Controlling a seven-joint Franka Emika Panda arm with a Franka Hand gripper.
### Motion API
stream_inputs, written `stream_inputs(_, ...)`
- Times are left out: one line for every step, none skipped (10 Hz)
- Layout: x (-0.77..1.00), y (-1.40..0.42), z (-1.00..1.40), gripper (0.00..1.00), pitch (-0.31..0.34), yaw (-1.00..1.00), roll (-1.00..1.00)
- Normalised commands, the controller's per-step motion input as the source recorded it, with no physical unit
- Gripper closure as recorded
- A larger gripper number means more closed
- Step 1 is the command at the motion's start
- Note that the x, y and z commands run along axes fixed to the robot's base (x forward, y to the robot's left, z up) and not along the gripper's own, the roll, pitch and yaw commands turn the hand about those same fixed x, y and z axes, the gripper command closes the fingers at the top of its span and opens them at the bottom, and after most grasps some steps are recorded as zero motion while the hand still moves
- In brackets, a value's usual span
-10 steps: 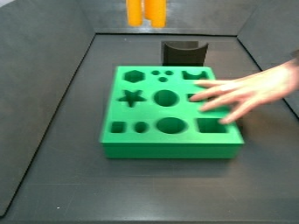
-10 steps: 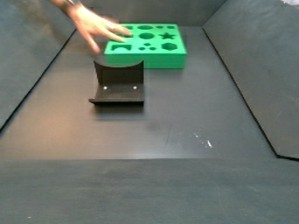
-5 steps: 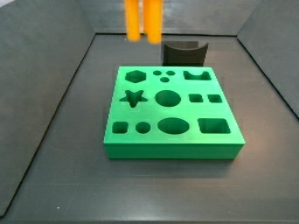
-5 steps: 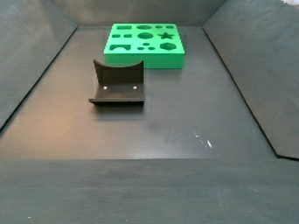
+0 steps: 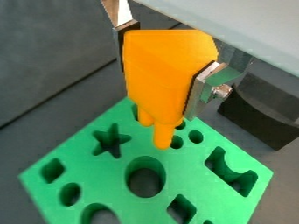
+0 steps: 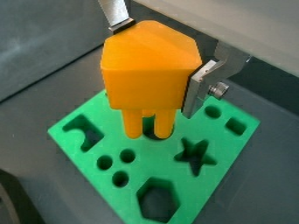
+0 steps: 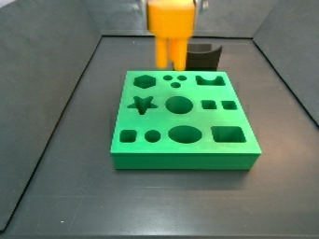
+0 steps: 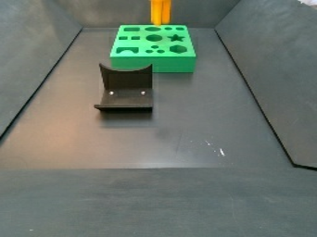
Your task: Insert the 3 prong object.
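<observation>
Your gripper [image 5: 163, 66] is up high, pointing straight down, with the silver fingers [image 6: 204, 76] clamped on either side of the 3 prong object [image 6: 146, 74]. The side views mostly crop the arm out, so its pose is hard to tell.

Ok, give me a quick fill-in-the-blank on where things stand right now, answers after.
1. The hand holds the 3 prong object, whose colour is ____.
2. In both wrist views its prongs point down at the ____ board.
3. In a side view the 3 prong object is ____ the board, not seated in it.
4. The star-shaped cutout is ____.

Missing words: orange; green; above; empty
</observation>
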Motion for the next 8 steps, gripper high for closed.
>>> stream_inputs(0.03,0.50,-0.71,1.00,-0.193,0.00,-0.03)
stream_inputs(0.13,0.49,-0.66,1.00,-0.164,0.00,-0.06)
stream_inputs(0.01,0.34,-0.47,1.00,-0.163,0.00,-0.05)
stream_inputs(0.00,0.12,-0.32,1.00,-0.111,-0.02,-0.02)
stream_inputs(0.00,0.00,-0.37,1.00,-0.151,-0.09,0.00)
stream_inputs(0.00,0.00,-0.37,1.00,-0.160,-0.10,0.00)
stream_inputs(0.00,0.00,-0.31,1.00,-0.124,-0.10,0.00)
stream_inputs(0.01,0.00,-0.30,1.00,-0.060,-0.09,0.03)
